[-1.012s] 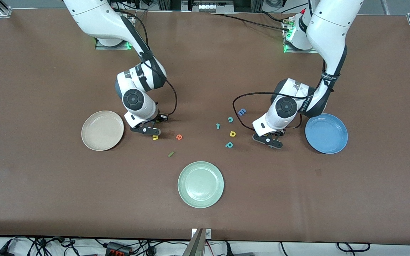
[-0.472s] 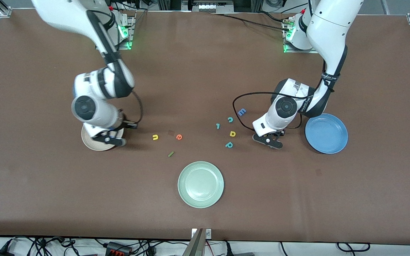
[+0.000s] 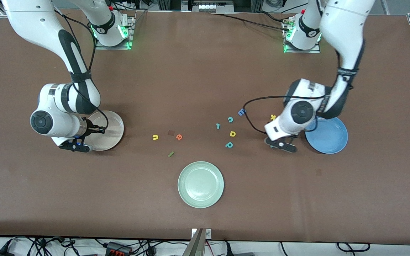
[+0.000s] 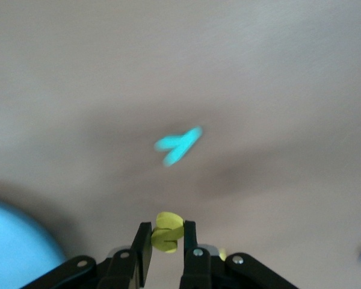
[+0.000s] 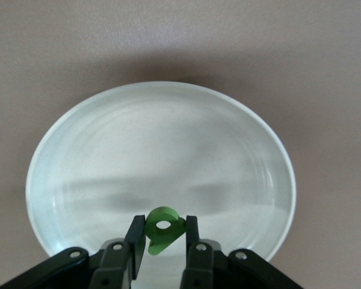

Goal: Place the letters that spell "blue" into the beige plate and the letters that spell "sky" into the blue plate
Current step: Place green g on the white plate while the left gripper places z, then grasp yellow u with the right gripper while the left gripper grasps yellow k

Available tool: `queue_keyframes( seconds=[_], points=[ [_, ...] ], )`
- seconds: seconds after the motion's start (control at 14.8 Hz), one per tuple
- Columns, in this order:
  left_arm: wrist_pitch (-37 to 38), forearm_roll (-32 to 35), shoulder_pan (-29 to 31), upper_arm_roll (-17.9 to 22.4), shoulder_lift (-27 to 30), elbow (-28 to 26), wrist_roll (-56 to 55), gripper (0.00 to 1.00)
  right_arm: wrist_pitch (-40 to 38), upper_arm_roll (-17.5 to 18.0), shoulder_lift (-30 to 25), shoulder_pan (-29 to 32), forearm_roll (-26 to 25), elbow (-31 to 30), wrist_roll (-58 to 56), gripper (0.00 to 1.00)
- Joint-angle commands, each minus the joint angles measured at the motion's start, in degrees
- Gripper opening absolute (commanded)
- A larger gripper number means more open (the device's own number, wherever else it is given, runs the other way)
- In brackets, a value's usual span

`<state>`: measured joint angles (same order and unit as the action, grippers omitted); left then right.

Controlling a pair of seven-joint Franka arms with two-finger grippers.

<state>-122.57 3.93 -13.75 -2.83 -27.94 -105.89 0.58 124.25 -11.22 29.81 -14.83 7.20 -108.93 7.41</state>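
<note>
My right gripper is shut on the dark green "b" and hangs over the rim of the beige plate, also seen in the front view. Beside the blue plate, my left gripper is shut on the yellow "s", low over the table. The teal "y" lies on the cloth just ahead of it. The yellow "k" lies by the left arm's wrist. Mid-table are the yellow "u", orange "e" and green "l".
A pale green plate sits nearer the front camera. Loose letters lie between the two arms: a blue "E", teal "c", small teal piece, yellow "a"-like letter and teal "p".
The right arm swung from the middle letters to the beige plate with the green "b". The left gripper shut on the yellow "s" and shifted toward the blue plate, uncovering the "k".
</note>
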Motion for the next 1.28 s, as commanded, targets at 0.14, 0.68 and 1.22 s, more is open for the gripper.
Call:
queue_keyframes(
  seconds=[0.14,0.68,1.22],
  points=[
    [10.0,0.9,10.3,-0.2,0.6,3.7,11.1,0.11,0.1,0.5,0.4,-0.8,-0.3,5.1,0.8,1.00],
    [9.7,0.5,14.8,-1.2,-0.6,1.8,15.2,1.00,0.6,0.9,5.3,-9.2,0.4,13.0,5.3,1.00],
    [-7.7,0.3,14.8,-14.2,6.1,-16.4,-11.1,1.00,3.0,1.0,9.3,-17.2,1.9,12.9,8.6,1.00]
  ],
)
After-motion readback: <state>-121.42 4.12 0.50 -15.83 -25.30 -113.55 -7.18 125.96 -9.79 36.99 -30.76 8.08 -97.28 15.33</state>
